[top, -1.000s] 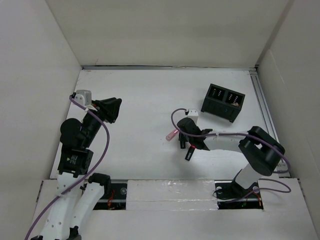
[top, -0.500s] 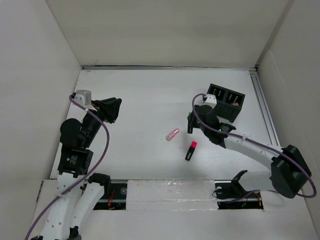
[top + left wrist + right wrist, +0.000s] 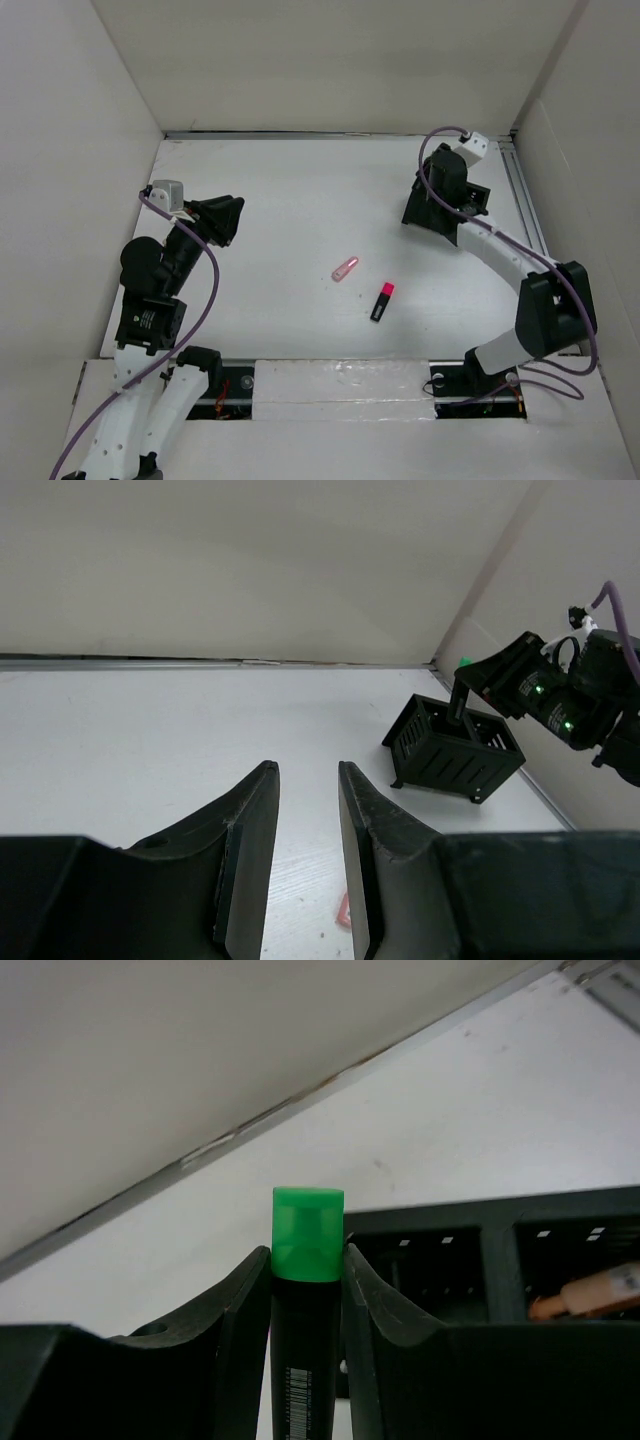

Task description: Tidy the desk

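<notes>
The desk (image 3: 290, 200) is a white tabletop between white walls. My right gripper (image 3: 307, 1250) is shut on a black marker with a green cap (image 3: 307, 1230). It holds the marker over the black organizer box (image 3: 440, 1225) at the back right (image 3: 428, 222). A pink marker (image 3: 345, 268) and a black marker with a red cap (image 3: 381, 301) lie mid-desk. My left gripper (image 3: 305, 772) is open and empty above the left side (image 3: 228, 220). The left wrist view shows the box (image 3: 455, 755).
A tan pen-like item (image 3: 585, 1295) lies in the box's right compartment. White walls close the desk at the back and both sides. A metal rail (image 3: 525, 210) runs along the right edge. The pink marker shows between my left fingers (image 3: 344, 912).
My right arm swung from the markers at mid-desk to the back right, carrying the green-capped marker over the box. The pink and red-capped markers stayed. The left arm has not moved.
</notes>
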Tool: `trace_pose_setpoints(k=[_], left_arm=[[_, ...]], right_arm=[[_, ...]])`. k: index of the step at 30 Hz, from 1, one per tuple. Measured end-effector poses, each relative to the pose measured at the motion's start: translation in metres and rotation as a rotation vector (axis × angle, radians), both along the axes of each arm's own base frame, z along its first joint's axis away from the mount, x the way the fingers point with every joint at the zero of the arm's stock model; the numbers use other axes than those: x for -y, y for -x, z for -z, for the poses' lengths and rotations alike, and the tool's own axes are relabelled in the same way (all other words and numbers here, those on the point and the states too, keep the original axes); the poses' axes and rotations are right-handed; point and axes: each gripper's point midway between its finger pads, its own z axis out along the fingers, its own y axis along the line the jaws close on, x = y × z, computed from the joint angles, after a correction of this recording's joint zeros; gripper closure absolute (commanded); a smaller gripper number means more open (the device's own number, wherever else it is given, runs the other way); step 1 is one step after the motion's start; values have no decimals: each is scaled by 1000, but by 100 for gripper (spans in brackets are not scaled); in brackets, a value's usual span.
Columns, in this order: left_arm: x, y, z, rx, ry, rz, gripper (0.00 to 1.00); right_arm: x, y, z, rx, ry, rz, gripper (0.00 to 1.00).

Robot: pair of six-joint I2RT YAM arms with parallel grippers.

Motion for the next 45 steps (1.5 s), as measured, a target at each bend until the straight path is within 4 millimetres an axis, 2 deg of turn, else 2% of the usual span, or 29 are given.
trace_pose_setpoints(k=[1, 4, 8, 15, 18, 21, 25, 26, 28, 30, 32, 33, 34, 35, 36, 38, 40, 41, 42, 43, 45], left_arm=[[0, 0, 0, 0, 0, 0, 73], [0, 0, 0, 0, 0, 3, 73], [1, 0, 0, 0, -1, 6, 72], [2, 1, 0, -1, -2, 11, 72], [2, 1, 0, -1, -2, 10, 72], [2, 1, 1, -2, -2, 11, 72], [2, 0, 1, -2, -2, 11, 71], [2, 0, 1, -2, -2, 11, 71], [2, 0, 1, -2, -2, 12, 71], [2, 0, 1, -2, -2, 12, 71], [2, 1, 1, -2, -2, 12, 71], [2, 1, 1, -2, -2, 11, 71], [2, 1, 0, -1, -2, 11, 71], [2, 1, 0, 0, -2, 11, 71], [2, 1, 0, 0, -1, 11, 71], [2, 1, 0, 0, -2, 11, 71], [2, 1, 0, 0, -1, 11, 71], [2, 1, 0, 0, -1, 11, 71], [2, 1, 0, 1, -1, 11, 71], [1, 2, -1, 4, -1, 11, 71], [1, 3, -2, 10, 0, 11, 70]], right_arm=[[17, -12, -1, 15, 25, 59, 91], [31, -22, 6, 4, 58, 112, 91], [49, -28, 26, -42, 108, 169, 90], [63, -32, 32, -40, 167, 231, 89], [65, -34, 38, -53, 188, 241, 85], [61, -32, 43, -64, 204, 247, 76], [46, -23, 48, -70, 215, 230, 44], [42, -19, 48, -70, 214, 219, 42], [38, -12, 42, -65, 208, 201, 37], [36, -4, 24, -33, 185, 184, 35], [33, 3, -2, 19, 152, 168, 47], [29, 8, -13, 43, 135, 154, 56], [20, 14, -26, 76, 106, 128, 86], [9, 21, -34, 98, 83, 95, 95], [-5, 29, -39, 118, 55, 55, 100], [-42, 47, -35, 123, 12, -67, 100], [-81, 65, -13, 84, -8, -205, 95], [-99, 74, 3, 44, -5, -271, 83], [-113, 83, 21, -3, 8, -325, 83], [-126, 93, 40, -60, 28, -374, 65], [-141, 109, 77, -176, 66, -444, 45]])
